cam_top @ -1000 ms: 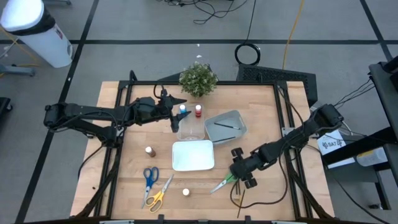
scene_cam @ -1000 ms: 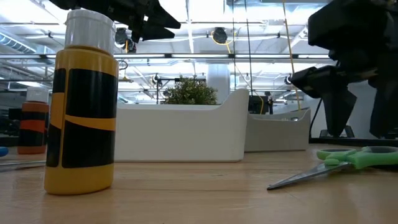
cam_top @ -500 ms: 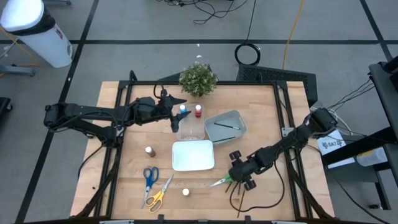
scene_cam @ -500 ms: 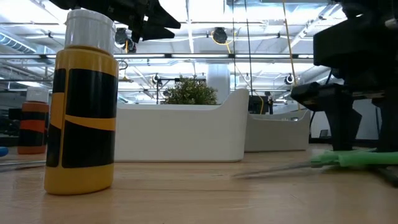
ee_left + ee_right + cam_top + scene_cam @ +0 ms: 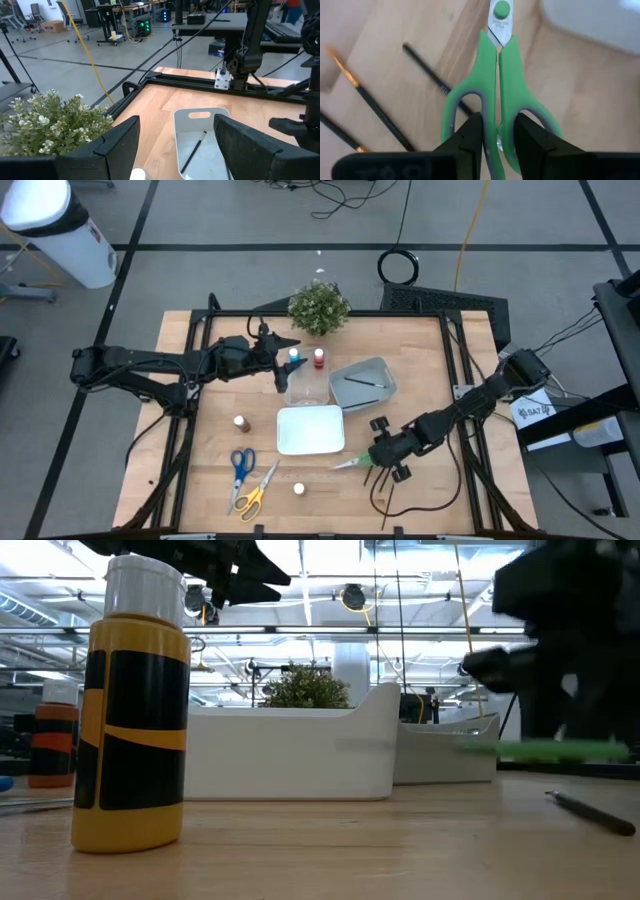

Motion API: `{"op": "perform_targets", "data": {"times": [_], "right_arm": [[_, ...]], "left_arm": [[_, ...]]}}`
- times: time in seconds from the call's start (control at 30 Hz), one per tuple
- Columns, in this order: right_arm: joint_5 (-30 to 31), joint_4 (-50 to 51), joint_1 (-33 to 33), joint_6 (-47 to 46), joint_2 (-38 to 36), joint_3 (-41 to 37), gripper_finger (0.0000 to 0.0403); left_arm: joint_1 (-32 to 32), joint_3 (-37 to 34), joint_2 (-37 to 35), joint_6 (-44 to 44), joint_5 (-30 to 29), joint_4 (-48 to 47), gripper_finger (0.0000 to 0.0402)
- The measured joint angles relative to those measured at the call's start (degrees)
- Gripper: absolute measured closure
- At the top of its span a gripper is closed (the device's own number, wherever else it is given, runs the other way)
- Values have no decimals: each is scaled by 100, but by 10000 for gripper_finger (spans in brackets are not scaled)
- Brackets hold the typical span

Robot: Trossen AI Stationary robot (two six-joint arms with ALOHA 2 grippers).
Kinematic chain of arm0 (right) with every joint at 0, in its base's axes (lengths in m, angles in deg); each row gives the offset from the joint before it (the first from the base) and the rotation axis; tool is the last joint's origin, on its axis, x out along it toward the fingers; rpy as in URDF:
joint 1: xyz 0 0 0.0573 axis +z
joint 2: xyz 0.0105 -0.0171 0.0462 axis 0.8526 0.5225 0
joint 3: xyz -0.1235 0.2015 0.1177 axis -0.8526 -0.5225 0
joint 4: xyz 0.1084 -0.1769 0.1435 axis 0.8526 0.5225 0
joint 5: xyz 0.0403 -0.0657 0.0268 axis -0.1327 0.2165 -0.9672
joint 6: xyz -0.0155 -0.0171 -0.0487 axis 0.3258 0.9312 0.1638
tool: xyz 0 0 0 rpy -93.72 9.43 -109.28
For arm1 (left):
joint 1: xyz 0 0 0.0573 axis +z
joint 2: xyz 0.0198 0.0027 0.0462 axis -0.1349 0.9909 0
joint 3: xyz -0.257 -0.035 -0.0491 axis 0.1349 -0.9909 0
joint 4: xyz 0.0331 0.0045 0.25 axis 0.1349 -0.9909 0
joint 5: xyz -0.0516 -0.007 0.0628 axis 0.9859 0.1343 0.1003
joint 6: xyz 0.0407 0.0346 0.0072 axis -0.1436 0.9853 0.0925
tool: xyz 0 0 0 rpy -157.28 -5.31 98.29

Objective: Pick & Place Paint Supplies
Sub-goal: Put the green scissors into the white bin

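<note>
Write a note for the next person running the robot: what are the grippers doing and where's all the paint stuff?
Right gripper: shut on the green scissors, lifted off the table near the front right.
Left gripper: open, empty, hovering by the plant over the clear tray.
Done: two brushes lie in the grey tray, blue bottle and red bottle in the clear tray.
Left: brown bottle, yellow bottle, blue scissors, yellow scissors, and loose brushes on the wood. White tray holds nothing visible.
</note>
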Motion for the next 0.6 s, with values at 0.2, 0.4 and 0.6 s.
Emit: {"op": "perform_targets", "data": {"times": [0.2,0.4,0.6], "right_arm": [[642,-133,6,-106,-676,2,330],[1857,-132,47,142,-1030,4,329],[3357,-559,-26,948,-985,6,329]], "left_arm": [[2,0,0,-359,7,5,133],[2,0,1,-645,6,11,133],[4,0,2,-1284,17,105,133]]}}
